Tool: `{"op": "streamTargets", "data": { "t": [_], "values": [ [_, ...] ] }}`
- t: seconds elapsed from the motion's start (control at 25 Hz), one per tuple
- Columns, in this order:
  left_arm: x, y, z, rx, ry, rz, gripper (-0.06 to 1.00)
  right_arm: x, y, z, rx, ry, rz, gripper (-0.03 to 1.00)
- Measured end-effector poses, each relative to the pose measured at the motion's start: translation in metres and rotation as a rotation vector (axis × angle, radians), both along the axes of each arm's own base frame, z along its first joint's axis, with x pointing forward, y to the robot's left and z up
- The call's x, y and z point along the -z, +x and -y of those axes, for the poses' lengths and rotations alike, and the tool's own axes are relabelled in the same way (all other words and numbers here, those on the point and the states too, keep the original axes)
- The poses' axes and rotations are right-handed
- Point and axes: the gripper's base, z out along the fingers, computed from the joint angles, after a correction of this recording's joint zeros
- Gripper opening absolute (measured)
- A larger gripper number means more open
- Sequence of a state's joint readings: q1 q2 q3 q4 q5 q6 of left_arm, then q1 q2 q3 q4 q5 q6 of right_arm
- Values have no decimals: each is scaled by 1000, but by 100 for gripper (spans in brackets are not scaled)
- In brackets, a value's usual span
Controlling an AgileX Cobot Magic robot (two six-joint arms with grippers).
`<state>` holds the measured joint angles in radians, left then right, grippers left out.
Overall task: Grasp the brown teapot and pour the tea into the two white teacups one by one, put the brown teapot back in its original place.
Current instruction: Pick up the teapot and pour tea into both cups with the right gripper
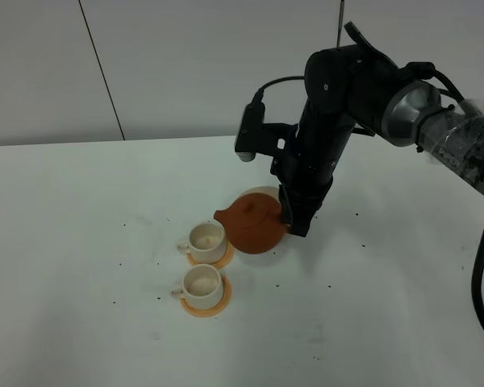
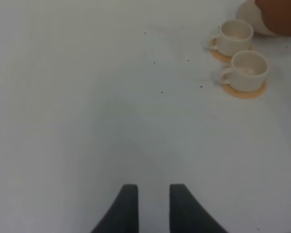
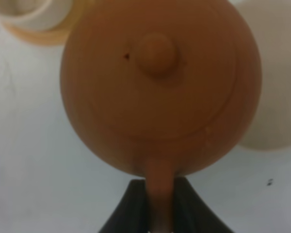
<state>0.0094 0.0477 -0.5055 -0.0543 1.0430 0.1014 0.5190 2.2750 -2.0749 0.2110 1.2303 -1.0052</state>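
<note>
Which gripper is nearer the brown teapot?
Right. The right gripper grips the brown teapot by its handle; the left gripper hangs far off, beyond the two white teacups.

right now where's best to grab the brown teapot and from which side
By the loop handle of the brown teapot, from the side opposite the spout. The handle is thin enough to pinch; the round body is far wider. The right gripper grips it there.

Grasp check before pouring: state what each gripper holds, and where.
The right gripper holds the brown teapot by its handle; the left gripper holds nothing.
</note>
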Motion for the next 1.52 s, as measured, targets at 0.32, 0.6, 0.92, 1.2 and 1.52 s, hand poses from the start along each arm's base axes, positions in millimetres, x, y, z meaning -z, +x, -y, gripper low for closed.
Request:
{"op": "streamTargets", "data": {
  "t": [0.32,0.6,0.92,1.2,1.52],
  "values": [
    [0,0,0,0,0,0,23,-26,-5,4,-10,31,48,10],
    [0,0,0,0,0,0,23,-14,-10,6,-3,29,19,10],
    [0,0,0,0,0,0,23,-10,-15,9,9,46,46,10],
    [0,0,0,0,0,0,23,-11,-14,8,13,59,55,10],
    [0,0,0,0,0,0,23,-6,-15,7,12,65,53,10]
  ]
}}
